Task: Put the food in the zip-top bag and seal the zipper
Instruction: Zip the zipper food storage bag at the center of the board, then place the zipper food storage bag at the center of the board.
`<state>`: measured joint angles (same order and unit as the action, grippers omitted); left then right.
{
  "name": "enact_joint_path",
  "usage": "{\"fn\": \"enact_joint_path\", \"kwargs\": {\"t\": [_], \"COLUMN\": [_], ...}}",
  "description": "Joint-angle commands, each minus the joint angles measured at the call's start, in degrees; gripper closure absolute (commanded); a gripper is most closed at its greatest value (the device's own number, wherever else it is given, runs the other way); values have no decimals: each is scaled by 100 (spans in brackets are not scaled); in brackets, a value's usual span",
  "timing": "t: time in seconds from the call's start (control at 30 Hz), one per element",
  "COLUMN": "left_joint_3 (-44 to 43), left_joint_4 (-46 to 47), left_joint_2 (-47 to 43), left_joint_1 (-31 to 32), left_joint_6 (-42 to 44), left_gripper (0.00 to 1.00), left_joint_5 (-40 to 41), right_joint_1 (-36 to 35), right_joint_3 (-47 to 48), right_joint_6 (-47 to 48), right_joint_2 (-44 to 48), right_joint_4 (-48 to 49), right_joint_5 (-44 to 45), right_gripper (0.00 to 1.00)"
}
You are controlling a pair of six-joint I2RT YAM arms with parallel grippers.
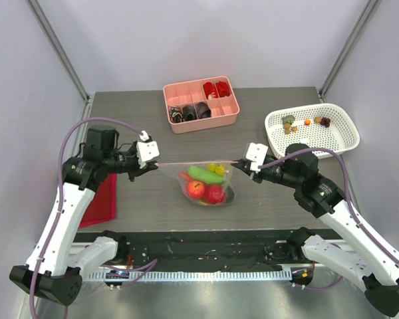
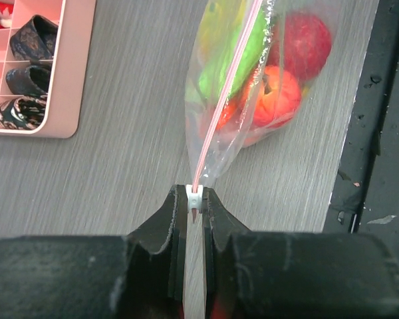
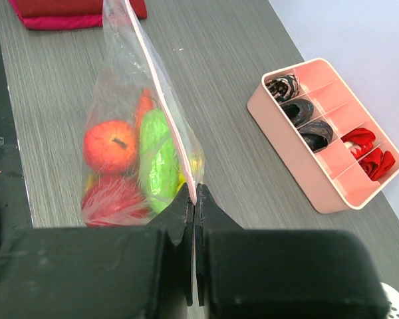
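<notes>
Left gripper pinches the zipper at its left end, right gripper clamps its right end. The bag stretches between them, food inside.

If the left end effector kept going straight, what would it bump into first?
The bag: the left end effector pinches its zipper end, so it would likely push into the food inside.

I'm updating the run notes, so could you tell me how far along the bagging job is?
Not done yet: several fruits sit inside the zip-top bag. In hand: left gripper pinches the white zipper slider, right gripper clamps the opposite corner. Left: small pieces lie in the white basket; seal unconfirmed.
</notes>
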<state>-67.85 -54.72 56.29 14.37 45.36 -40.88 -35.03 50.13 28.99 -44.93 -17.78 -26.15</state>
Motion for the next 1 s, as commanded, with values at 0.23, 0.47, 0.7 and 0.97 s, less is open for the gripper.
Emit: {"fn": "enact_joint_path", "kwargs": {"t": [0.23,0.47,0.7,0.97], "left_joint_3": [-87,-913,-1124,-1292], "left_joint_4": [206,699,1218,1236], "left_joint_2": [-259,364,926,1551], "left_joint_1": [-259,478,1506,2008], "left_joint_6": [-685,-1539,-1311,-1170], "left_gripper": [45,23,18,33], "left_joint_5": [-279,106,721,495], "right_joint_1": [101,92,101,101], "right_joint_3": [216,261,322,269], "right_joint_6": [28,-166,-113,71], "right_joint_2": [-51,-166,-122,-7], "right_joint_4": [152,266,249,135], "right_joint_5": [-4,-188,-347,-417], "right_gripper": [99,99,99,99]}}
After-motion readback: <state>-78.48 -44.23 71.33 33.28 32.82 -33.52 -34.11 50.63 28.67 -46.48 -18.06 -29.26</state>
